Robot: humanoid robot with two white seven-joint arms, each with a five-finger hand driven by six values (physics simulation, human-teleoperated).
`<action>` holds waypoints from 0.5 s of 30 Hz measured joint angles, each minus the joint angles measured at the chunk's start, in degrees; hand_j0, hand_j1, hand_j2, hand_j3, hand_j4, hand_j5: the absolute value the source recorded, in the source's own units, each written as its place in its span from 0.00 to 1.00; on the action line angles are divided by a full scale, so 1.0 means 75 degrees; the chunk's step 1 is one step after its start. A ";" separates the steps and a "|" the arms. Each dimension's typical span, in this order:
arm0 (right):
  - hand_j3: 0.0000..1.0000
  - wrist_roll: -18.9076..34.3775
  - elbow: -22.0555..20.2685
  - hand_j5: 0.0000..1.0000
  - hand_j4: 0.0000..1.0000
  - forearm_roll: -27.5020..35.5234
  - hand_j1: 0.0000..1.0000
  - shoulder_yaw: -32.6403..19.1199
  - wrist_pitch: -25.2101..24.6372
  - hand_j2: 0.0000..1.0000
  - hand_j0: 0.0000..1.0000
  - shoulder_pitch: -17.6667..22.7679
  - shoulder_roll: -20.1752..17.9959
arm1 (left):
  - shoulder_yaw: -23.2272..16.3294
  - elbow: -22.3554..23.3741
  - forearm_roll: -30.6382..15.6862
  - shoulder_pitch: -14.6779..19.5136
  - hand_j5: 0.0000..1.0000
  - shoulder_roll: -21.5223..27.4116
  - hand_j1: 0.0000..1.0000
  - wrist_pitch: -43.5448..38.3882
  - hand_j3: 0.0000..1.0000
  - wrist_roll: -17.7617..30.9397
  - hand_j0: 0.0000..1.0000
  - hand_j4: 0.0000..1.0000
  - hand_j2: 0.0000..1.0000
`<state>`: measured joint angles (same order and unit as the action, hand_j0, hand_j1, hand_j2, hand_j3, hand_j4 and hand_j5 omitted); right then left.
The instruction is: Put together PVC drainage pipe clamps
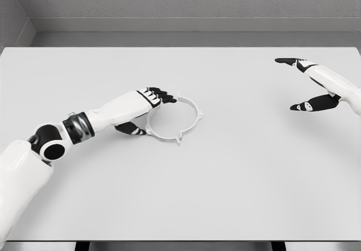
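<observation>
Head view: the pipe clamp ring (175, 118) lies flat on the white table (225, 194), left of centre. The left hand (148, 101) covers its left rim, fingers pressed together over the top edge and thumb beneath, apparently pinching it. The right hand (313, 84) hovers well apart at the right, fingers spread, empty. Risk: the thin rim may slip or twist from so shallow a pinch.

The pipe clamp ring (175, 117) is plain white against the pale grey worktop (225, 177). The left hand (148, 101) and the right hand (309, 84) are white with black fingers; the wall behind is speckled grey.
</observation>
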<state>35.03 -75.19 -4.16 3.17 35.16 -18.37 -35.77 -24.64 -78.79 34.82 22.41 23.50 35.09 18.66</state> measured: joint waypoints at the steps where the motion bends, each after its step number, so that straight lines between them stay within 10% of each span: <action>1: 1.00 0.0000 0.0000 1.00 1.00 0.0000 1.00 0.0000 0.0000 1.00 1.00 0.0000 -0.0001 | 0.0000 0.0000 0.0005 0.0000 1.00 -0.0016 1.00 0.0000 1.00 0.0000 1.00 1.00 1.00; 15: 1.00 0.0000 -0.0012 1.00 1.00 0.0000 1.00 0.0001 0.0000 1.00 1.00 0.0012 -0.0003 | 0.0012 -0.0029 0.0020 0.0047 1.00 -0.0215 1.00 0.0001 1.00 0.0142 1.00 1.00 1.00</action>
<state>35.03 -75.28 -4.16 3.17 35.16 -18.28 -35.80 -24.55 -79.00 34.97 22.76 21.89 35.10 19.73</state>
